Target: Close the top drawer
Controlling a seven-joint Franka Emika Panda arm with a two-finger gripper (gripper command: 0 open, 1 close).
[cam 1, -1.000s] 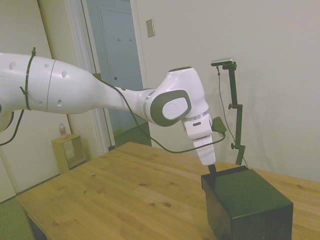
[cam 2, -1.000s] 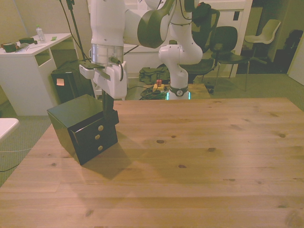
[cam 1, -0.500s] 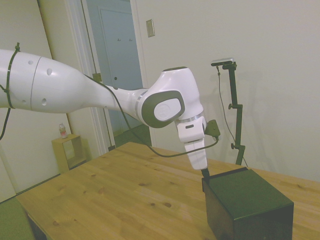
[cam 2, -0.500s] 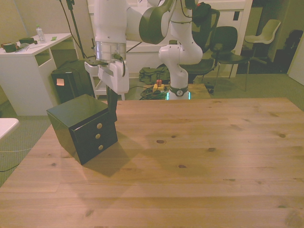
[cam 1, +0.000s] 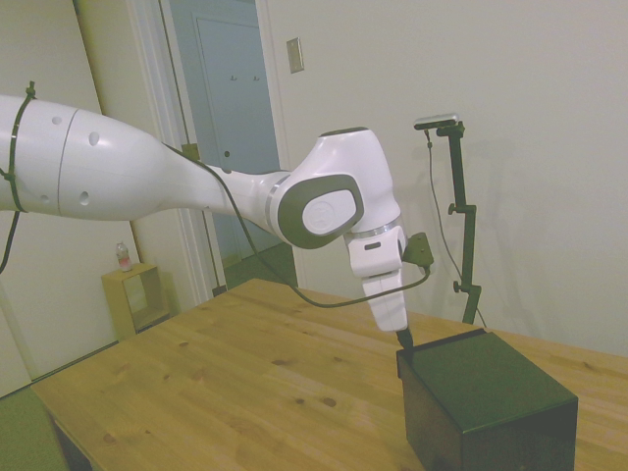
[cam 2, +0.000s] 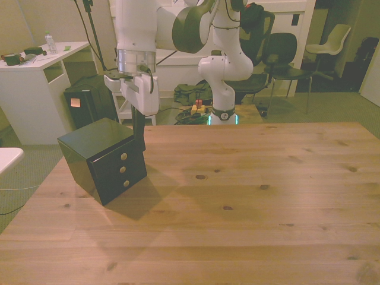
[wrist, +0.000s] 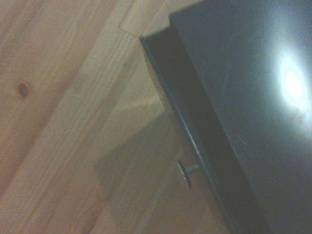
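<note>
The small black cabinet (cam 2: 95, 139) stands on the wooden table (cam 2: 249, 202) at the front view's left. Its top drawer (cam 2: 114, 160) still sticks out a little past the two drawers below, each with a pale knob. My gripper (cam 2: 140, 147) points straight down, shut, its dark fingers touching or nearly touching the cabinet's upper front corner, with nothing held. In the side view the gripper (cam 1: 405, 341) meets the near top edge of the cabinet (cam 1: 486, 392). The wrist view shows the cabinet's top (wrist: 243, 73), a thin strip of the top drawer's front (wrist: 168, 92) and its knob (wrist: 187, 170).
A white desk (cam 2: 32, 71) with a bottle and a black box (cam 2: 83, 104) stand beyond the table at the front view's left. Dark chairs (cam 2: 279, 50) are behind the robot base. The cabinet sits close to the table's edge on that side.
The top drawer stuck out from the cabinet a second ago; it has slid partly in but still sticks out a little. The gripper moved with it toward the cabinet.
</note>
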